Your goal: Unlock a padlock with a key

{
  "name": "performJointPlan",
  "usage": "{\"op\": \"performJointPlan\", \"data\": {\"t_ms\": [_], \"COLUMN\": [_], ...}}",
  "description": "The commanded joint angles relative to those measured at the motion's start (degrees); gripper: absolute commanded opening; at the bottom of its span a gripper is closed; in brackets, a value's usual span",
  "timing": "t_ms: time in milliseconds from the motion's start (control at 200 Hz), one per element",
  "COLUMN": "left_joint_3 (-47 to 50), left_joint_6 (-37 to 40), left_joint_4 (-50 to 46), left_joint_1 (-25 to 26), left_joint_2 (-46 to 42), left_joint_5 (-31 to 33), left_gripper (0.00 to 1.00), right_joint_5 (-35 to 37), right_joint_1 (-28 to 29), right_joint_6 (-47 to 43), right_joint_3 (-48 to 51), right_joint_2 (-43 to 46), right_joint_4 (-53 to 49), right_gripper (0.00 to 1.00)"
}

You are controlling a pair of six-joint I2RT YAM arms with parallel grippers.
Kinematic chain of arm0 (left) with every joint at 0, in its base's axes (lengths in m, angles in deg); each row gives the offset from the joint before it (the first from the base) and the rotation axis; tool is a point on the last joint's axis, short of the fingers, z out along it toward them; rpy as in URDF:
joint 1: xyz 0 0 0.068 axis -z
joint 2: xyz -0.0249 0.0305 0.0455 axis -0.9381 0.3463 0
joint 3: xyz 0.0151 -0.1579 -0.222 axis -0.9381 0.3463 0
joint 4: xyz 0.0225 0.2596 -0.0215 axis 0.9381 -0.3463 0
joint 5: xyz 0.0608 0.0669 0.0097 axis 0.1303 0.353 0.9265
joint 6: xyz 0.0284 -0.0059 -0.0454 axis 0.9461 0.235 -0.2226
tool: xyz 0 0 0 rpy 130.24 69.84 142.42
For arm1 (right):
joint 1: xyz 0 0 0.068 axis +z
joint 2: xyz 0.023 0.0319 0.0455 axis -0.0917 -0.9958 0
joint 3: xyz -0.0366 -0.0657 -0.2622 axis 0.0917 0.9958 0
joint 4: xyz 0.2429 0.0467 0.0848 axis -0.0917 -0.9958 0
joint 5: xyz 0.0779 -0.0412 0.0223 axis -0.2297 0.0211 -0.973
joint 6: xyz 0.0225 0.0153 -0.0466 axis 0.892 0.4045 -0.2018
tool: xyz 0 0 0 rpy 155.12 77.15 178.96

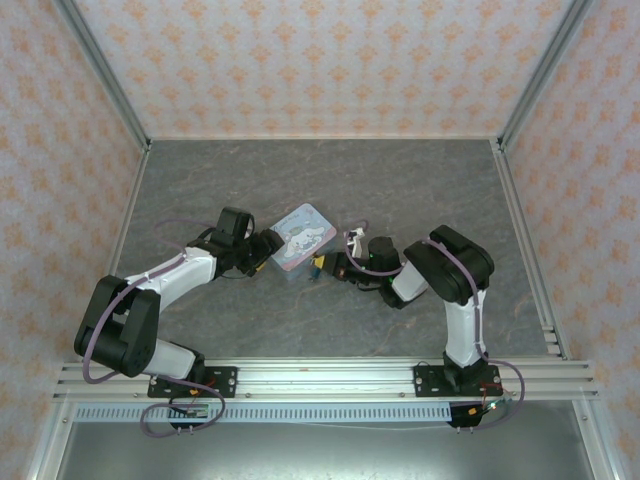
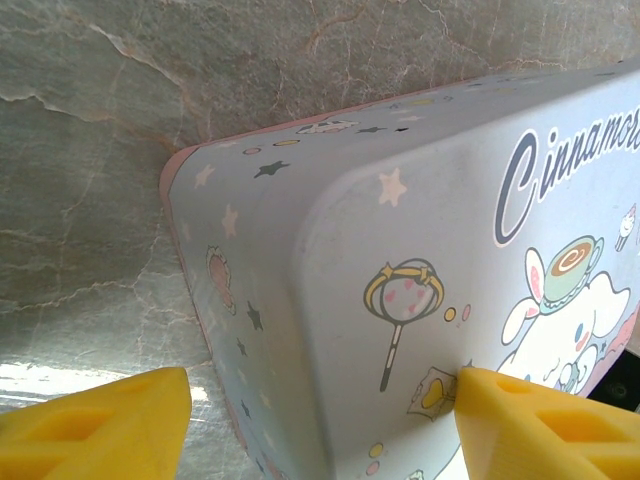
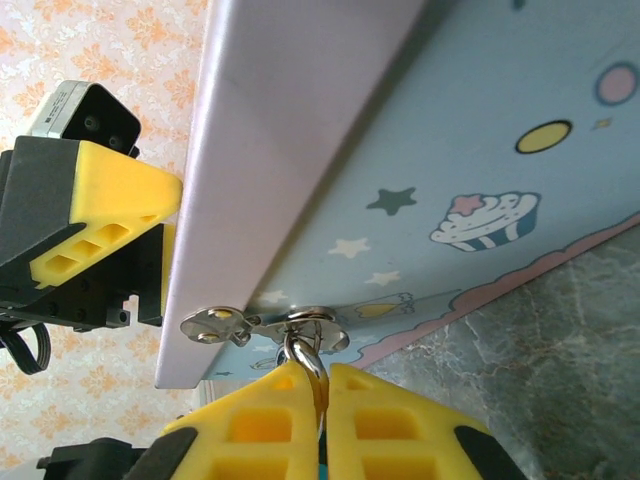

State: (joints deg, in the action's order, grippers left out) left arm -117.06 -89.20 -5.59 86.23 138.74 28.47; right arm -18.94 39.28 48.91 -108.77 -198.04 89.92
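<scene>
Looking down from above, the pale blue tin box [image 1: 300, 241] sits on the grey stone-patterned table [image 1: 400, 190] about midway between the two arms. The left gripper [image 1: 268, 246] is against its left side and the right gripper [image 1: 323, 267] is at its near right corner, where the small dark blue padlock [image 1: 317, 263] shows as a speck touching the tin. In the left wrist view, the yellow fingers [image 2: 100, 430] straddle a corner of the tin. The finger at the right of that view touches the printed lid [image 2: 480, 250], and the other is just beside the side wall. I cannot tell whether they squeeze the tin. In the right wrist view, the right gripper's fingers are clenched together on the padlock, with a sliver of teal body showing between them. Its silvery shackle [image 3: 305, 356] rises from the fingertips through the metal hasp [image 3: 312, 322] on the tin's wall. A flat silvery piece [image 3: 213, 324] lies just left of the hasp, and I cannot tell what it is.
</scene>
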Motion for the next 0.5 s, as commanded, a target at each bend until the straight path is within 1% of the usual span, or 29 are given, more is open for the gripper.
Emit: {"op": "performJointPlan", "data": {"t_ms": [0,55,230,495], "left_joint_3": [0.47,0.41,0.39,0.65], "left_joint_6": [0.53,0.49,0.5,0.57], "left_joint_4": [-6.34,-6.32,-6.35,-6.25], "left_joint_1": [0.3,0.34,0.29,0.3], "left_joint_2": [1.33,1.41,1.16,1.46], "left_joint_5": [2.58,2.57,2.66,2.58], "left_gripper": [0.7,0.7,0.7,0.69], "right_joint_5": [-0.63,-0.6,1.4,7.44], "right_joint_1": [-0.08,-0.07,-0.35,-1.26], "right_joint_6": [-1.08,-0.92,-0.52,3.74], "right_joint_3": [0.41,0.24,0.68,0.42], "right_joint_2": [1.66,1.78,3.05,5.01], "right_joint_4": [0.41,0.41,0.4,1.73], "right_gripper": [0.03,0.0,0.0,0.0]}}
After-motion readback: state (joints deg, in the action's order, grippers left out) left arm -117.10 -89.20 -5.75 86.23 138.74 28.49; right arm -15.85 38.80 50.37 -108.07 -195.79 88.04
